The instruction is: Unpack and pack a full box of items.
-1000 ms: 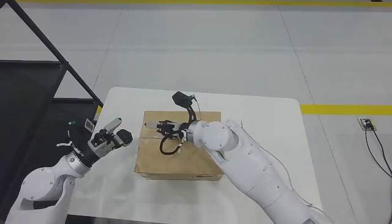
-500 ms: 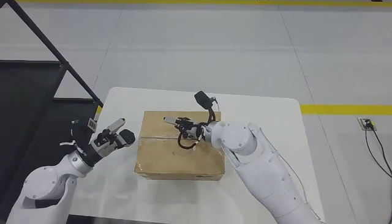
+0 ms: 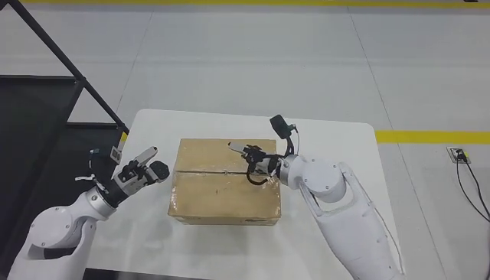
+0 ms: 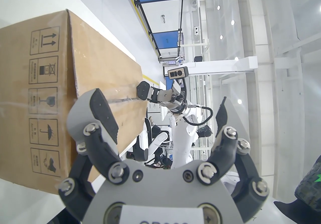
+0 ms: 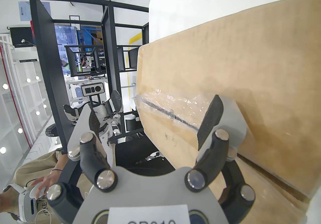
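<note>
Box (image 3: 223, 180) shut, taped, at table (image 3: 337, 203) centre. Right gripper (image 3: 243, 151) splayed, empty, above seam tape (image 5: 173, 107), box's 1 o'clock. Left gripper (image 3: 151, 164) splayed, empty, off box's 9 o'clock. Risk: fingertip skates over tape; unbraced box slides.

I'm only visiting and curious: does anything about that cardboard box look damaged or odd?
Nothing looks spilled or crushed; the box is shut. Only the clear tape along its top seam is wrinkled and bubbly instead of lying smooth.

The top view looks down on the table (image 3: 337, 135); both wrist views closely share the box (image 5: 225, 59).
</note>
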Robot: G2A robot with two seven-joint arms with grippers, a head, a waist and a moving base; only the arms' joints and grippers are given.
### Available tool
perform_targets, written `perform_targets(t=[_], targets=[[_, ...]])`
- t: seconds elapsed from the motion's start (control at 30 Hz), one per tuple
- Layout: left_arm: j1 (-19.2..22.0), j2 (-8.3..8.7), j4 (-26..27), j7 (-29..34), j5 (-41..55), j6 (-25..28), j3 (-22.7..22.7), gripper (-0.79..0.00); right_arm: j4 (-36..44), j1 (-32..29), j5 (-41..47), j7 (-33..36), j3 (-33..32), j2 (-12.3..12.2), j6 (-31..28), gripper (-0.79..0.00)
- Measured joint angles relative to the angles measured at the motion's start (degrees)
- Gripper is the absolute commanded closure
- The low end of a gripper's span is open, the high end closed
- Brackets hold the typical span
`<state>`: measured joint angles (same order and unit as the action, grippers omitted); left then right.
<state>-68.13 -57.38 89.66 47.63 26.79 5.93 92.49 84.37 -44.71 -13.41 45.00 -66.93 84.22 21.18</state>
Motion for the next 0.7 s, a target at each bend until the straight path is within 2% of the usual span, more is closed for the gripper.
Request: perform_targets(t=[0.13,0.3,0.7], targets=[[0.12,0.03,-0.13,0.11,-0.02,0.04,-0.11,-0.785,1.17,-1.30,0.44,1.90,-1.80,-0.64,0.28,-0.785],[0.02,0.07,-0.35,-0.25,0.18,0.28,0.11,-0.785,-0.98,-0.19,1.45,4.81,-0.45,-0.77,-1.36,-0.785],[-1.57,0.27,-0.42,-0.41,1.60,1.32,1.91,-0.785,-7.95,4.18,6.95,1.64,6.07,0.87,-7.27,-0.785]])
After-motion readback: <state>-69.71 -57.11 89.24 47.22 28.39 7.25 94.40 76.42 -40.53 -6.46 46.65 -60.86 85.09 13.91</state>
